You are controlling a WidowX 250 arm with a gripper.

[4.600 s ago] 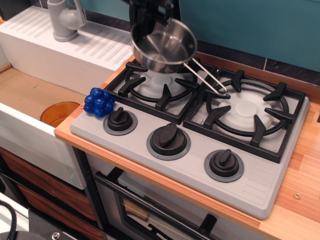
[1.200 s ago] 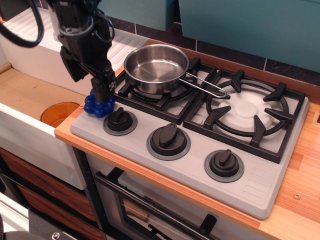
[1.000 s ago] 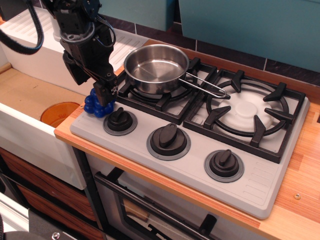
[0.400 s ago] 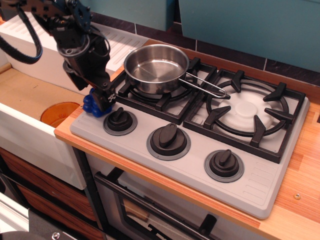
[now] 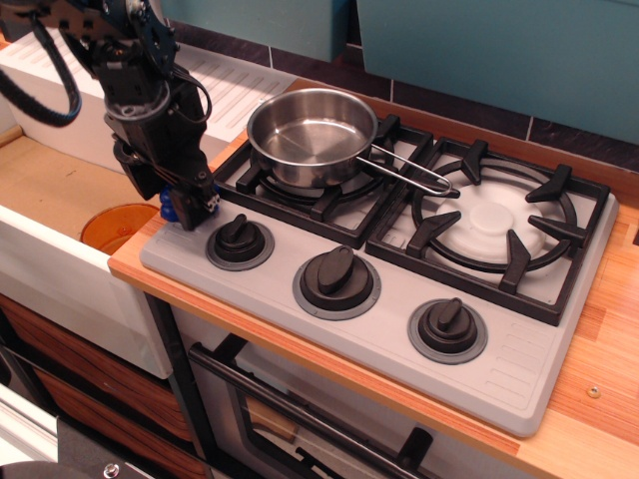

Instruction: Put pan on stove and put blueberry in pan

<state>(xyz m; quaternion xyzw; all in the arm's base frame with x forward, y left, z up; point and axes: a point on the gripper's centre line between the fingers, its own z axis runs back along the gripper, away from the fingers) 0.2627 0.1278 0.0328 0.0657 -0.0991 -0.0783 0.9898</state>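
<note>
The shiny steel pan [image 5: 312,135] sits empty on the left grate of the grey stove [image 5: 399,334], with its wire handle [image 5: 414,172] pointing right over the right grate. The black gripper [image 5: 190,208] is down at the stove's front-left corner, right over the blueberry. Only a sliver of blue from the blueberry [image 5: 166,208] shows at the gripper's left side. The fingers straddle or hide the berry, and I cannot tell whether they are closed on it.
Three black knobs line the stove's front; the left knob [image 5: 240,238] is right next to the gripper. A sink with an orange plate [image 5: 112,226] lies to the left, below the counter edge. A white drain board [image 5: 230,85] is behind the arm.
Earlier the pan was set down on the left grate and let go. The gripper then moved left and, over the last second, dropped onto the blueberry, now covering most of it.
</note>
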